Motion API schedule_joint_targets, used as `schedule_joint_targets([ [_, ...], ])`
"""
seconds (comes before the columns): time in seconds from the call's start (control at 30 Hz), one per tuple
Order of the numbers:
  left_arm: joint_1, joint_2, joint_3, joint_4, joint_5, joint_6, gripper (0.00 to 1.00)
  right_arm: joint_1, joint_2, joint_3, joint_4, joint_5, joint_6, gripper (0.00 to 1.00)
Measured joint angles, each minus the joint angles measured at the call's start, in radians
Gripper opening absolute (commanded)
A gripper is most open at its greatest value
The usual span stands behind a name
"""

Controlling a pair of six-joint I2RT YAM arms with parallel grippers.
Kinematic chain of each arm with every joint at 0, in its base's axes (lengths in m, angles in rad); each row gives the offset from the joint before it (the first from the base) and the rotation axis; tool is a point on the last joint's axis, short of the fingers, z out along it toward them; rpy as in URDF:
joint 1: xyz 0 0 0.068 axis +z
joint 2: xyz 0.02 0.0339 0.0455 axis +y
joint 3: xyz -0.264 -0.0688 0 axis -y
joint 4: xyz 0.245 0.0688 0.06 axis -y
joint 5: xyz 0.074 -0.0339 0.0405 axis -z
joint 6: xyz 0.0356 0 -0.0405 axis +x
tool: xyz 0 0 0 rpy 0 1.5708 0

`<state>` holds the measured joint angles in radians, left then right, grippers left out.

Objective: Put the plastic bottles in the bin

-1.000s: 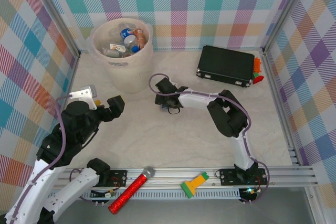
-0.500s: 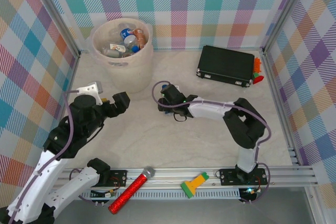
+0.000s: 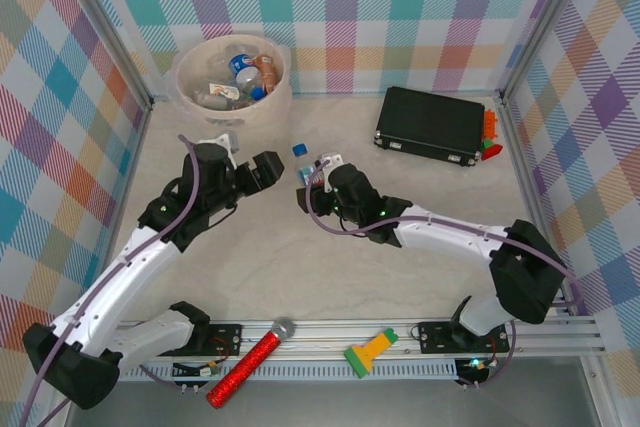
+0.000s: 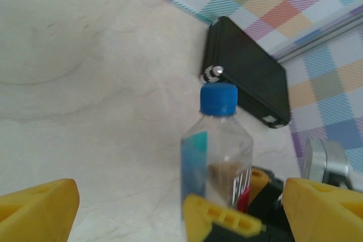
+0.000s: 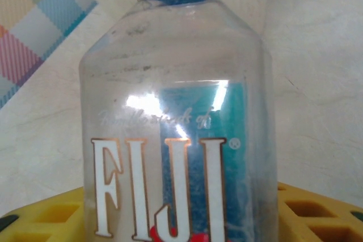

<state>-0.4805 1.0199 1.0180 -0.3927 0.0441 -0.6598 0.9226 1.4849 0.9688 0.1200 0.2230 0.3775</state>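
A clear plastic bottle (image 5: 176, 111) with a blue cap (image 3: 299, 151) and a blue label stands upright in my right gripper (image 5: 181, 219), which is shut on its lower body. In the left wrist view the same bottle (image 4: 218, 145) rises from the right gripper's yellow fingers (image 4: 224, 219). My left gripper (image 4: 180, 191) is open, its yellow fingers wide apart, still short of the bottle and not touching it. From above, the left gripper (image 3: 270, 169) sits just left of the bottle. The cream bin (image 3: 195, 107) at the far left holds several bottles (image 3: 243, 67).
A flat black case (image 3: 430, 125) lies at the far right, also visible behind the bottle as the black case (image 4: 249, 72). Small orange, red and green items (image 3: 489, 137) sit beside it. A red glitter microphone (image 3: 250, 362) and a green-and-yellow tool (image 3: 368, 352) rest on the near rail.
My right arm has lifted the bottle in the space in front of the bin. My left arm has swung right until its fingers are just short of the bottle.
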Motion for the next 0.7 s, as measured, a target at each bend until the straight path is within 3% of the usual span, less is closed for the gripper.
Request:
schedule_joint_targets([
  [0.27,0.031,0.1,0.009,0.154,0.135,-0.033,0.73,0.019,-0.068,-0.009,0.024,-0.069,-0.05,0.58],
  [0.53,0.064,0.145,0.043,0.172,0.223,-0.021,0.6,0.038,-0.082,-0.015,0.04,-0.116,-0.086,0.58],
  [0.7,0.064,0.163,0.047,0.183,0.272,-0.006,0.58,0.04,-0.082,-0.021,0.041,-0.124,-0.099,0.58],
])
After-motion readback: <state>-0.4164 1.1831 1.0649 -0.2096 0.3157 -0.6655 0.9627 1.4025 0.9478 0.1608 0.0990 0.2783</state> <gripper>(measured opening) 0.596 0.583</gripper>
